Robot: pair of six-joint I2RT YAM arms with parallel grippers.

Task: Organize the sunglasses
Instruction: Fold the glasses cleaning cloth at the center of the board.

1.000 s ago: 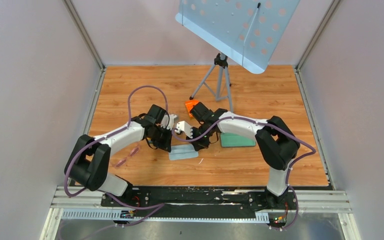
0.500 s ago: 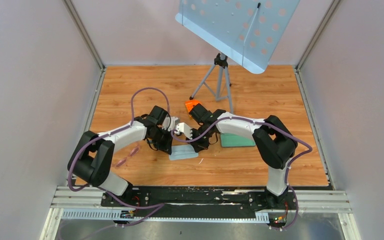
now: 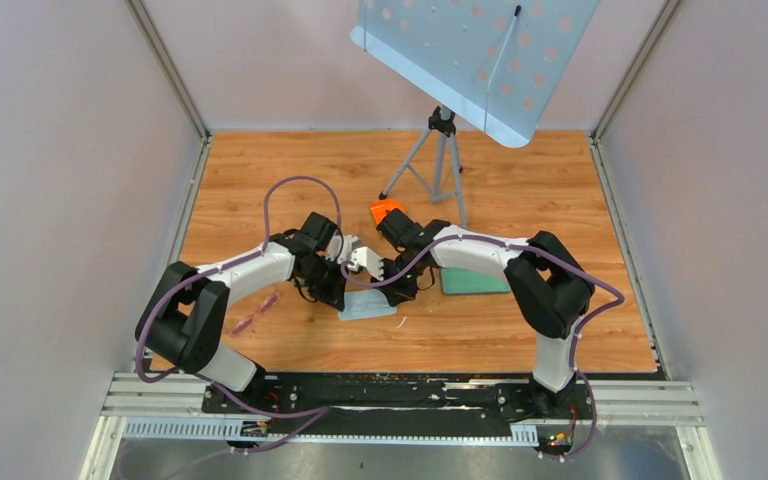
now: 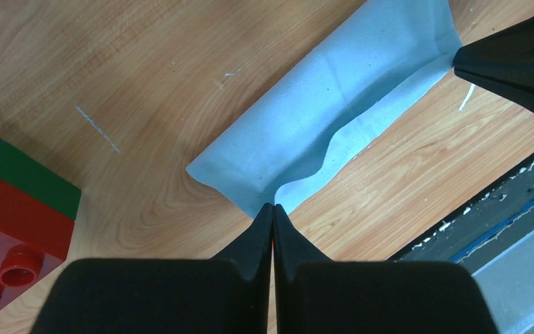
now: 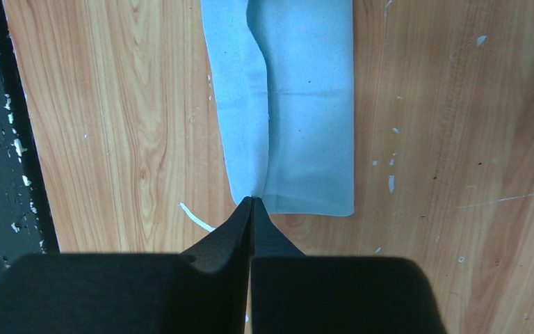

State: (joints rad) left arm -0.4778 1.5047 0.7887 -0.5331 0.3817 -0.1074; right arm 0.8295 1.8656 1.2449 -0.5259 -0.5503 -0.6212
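Seen from above, the left gripper (image 3: 343,297) and the right gripper (image 3: 396,292) meet over the blue cloth (image 3: 370,308) in the middle of the table, with bare wood on its near and far sides. The sunglasses (image 3: 256,311) lie to the left, beside the left arm and apart from both grippers.

In the left wrist view the fingertips are pressed together, pinching the cloth's edge.

In the right wrist view the fingertips are clamped on a raised fold of the cloth.

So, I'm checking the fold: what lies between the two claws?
The folded blue-grey cloth runs from the left claw to the right claw, each shut on one end. The left wrist view shows it best.
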